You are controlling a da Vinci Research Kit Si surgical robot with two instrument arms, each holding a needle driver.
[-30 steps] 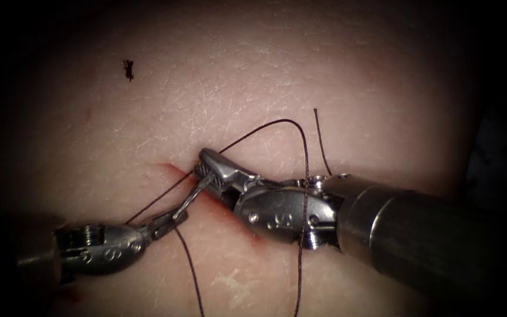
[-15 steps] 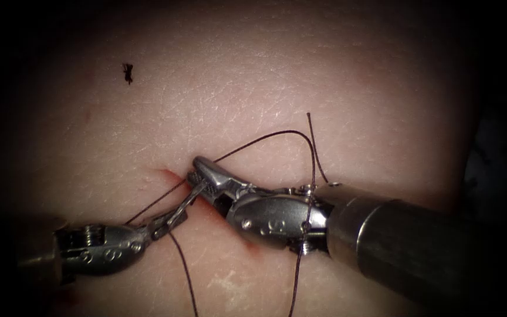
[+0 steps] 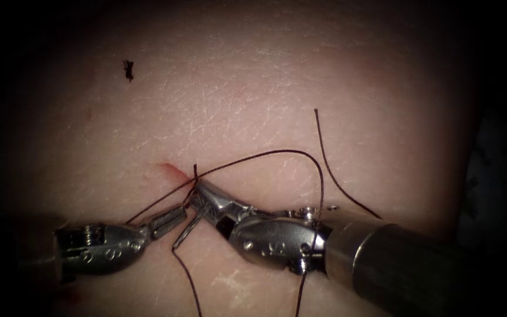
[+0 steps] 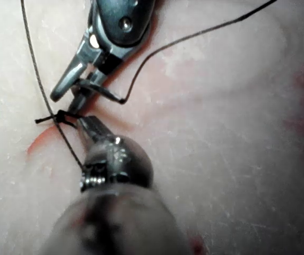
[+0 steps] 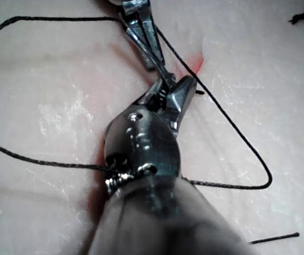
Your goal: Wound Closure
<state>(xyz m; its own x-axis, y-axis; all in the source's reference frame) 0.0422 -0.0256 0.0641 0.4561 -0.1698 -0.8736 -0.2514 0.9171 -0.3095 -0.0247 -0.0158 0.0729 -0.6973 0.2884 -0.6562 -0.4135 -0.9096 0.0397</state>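
My left tool point(image 3: 177, 215) lies low on the left, jaws shut on the dark thread point(image 3: 277, 152) just below a small knot point(image 3: 195, 174) at the cut's point(image 3: 170, 171) upper end. The right tool point(image 3: 186, 215) reaches in from the right, its jaws around the needle beside the left tool's tip. A loop of thread arches over the right tool and crosses its wrist point(image 3: 311, 246). The left wrist view shows the left jaws point(image 4: 83, 123) by the knot point(image 4: 61, 117) and the right tool's point(image 4: 87, 99) spread jaws. The right wrist view has its jaws point(image 5: 168, 90) at the left tool's tip point(image 5: 165, 74). I see the needle in the right tool's jaws, thread trailing from its end.
A free strand of thread point(image 3: 330, 170) curves over the tissue point(image 3: 253, 76) right of the loop. A small dark scrap of thread point(image 3: 128, 69) lies far up on the left. Red fluid point(image 3: 174, 172) marks the cut's upper end.
The right tool has come down and toward the front, its jaws still around the needle by the left tool's tip, uncovering the knot. The loop followed it. The left tool stayed put.
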